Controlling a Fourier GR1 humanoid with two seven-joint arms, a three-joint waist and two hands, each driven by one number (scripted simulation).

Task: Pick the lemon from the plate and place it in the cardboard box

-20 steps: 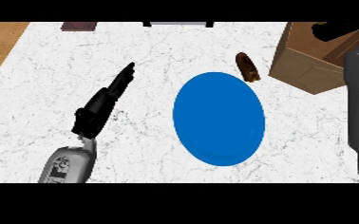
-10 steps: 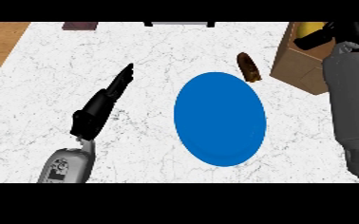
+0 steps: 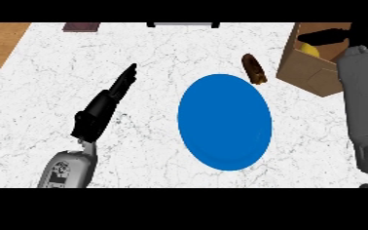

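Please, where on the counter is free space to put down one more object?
Free: the counter between left hand and blue plate, and the strip beyond the plate. Crowded: far right, where brown object, cardboard box and right hand sit close.

A single head view is looking steeply down onto the white marbled counter point(image 3: 144, 44), from above its near edge. The left forearm is entering from the lower edge, the right from the right edge. The frame is taking in the blue plate point(image 3: 225, 122) centrally and the cardboard box point(image 3: 309, 70) at upper right.
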